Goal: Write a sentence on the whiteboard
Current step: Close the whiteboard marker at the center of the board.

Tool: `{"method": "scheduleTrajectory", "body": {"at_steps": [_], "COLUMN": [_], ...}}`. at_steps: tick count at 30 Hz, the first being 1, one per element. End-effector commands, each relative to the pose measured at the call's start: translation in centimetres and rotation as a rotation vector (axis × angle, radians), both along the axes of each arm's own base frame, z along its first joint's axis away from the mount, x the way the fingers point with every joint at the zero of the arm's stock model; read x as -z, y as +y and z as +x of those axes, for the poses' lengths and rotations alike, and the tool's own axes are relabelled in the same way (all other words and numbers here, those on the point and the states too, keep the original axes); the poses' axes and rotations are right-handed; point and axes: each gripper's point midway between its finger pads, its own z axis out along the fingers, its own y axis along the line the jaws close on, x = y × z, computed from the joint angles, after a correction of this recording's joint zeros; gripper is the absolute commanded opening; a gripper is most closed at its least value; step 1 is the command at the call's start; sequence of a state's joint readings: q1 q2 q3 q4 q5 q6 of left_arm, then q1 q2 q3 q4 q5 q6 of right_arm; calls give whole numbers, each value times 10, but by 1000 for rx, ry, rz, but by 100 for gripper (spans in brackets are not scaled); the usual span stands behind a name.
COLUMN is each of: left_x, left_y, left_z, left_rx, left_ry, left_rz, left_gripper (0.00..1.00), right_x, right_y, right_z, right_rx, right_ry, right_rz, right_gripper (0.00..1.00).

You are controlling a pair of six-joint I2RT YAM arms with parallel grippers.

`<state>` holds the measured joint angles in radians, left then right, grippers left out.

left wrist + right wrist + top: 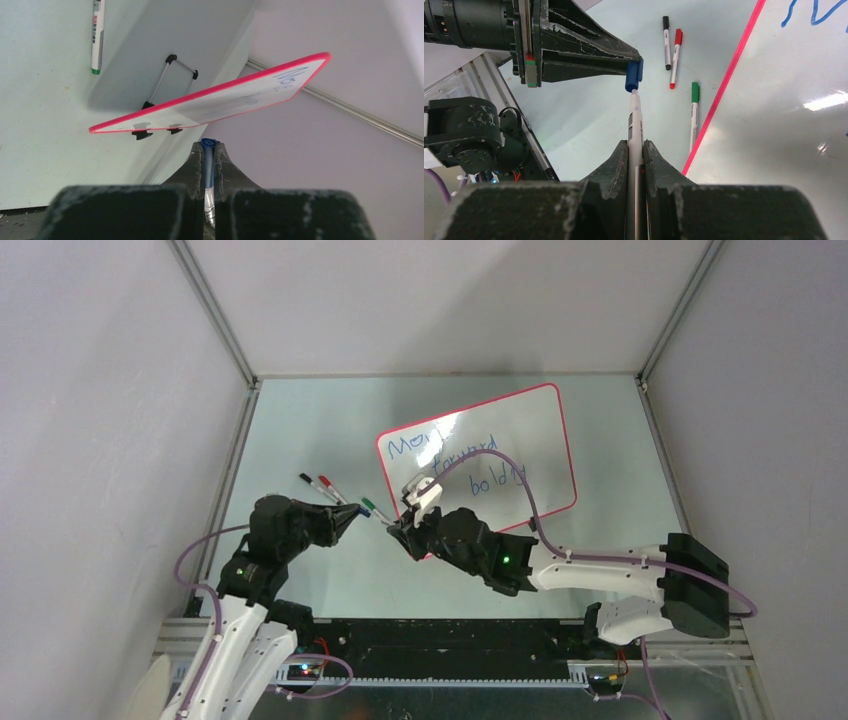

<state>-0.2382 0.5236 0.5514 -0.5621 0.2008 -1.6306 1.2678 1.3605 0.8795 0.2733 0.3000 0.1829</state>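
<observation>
Pen (634, 112) looks thin, light and slippery, so my right gripper (636, 145) squeezes its middle; my left gripper (208, 150) pinches the blue cap (633, 75).

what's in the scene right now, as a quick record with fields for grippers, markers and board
left gripper: shut on the blue cap
right gripper: shut on the marker, barrel between its fingers
marker tip: at the mouth of the blue cap, not pushed fully in
whiteboard: on the table, pink-framed
sentence: blue handwriting in three stepped lines, partly hidden by the right arm
loose pens: green marker, red marker, black marker, on the table left of the board
</observation>
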Motion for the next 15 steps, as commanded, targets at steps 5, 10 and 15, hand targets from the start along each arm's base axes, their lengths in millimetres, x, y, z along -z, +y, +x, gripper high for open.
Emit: {"method": "scheduleTrajectory", "body": {"at_steps": [5, 10, 15], "left_x": [4, 5, 2], "left_y": [1, 12, 9], "left_z": [-3, -3, -3], "left_rx": [27, -14, 1], "left_ry": [5, 3, -5], "left_rz": [50, 105, 99], "left_gripper": [0, 0, 0], "right_x": [-24, -24, -23], "right_y": [16, 17, 19], "right_z": [7, 8, 10], "right_rx": [9, 10, 16], "right_ry": [-16, -15, -14], "right_rz": [53, 35, 20], "right_gripper": [0, 0, 0]}}
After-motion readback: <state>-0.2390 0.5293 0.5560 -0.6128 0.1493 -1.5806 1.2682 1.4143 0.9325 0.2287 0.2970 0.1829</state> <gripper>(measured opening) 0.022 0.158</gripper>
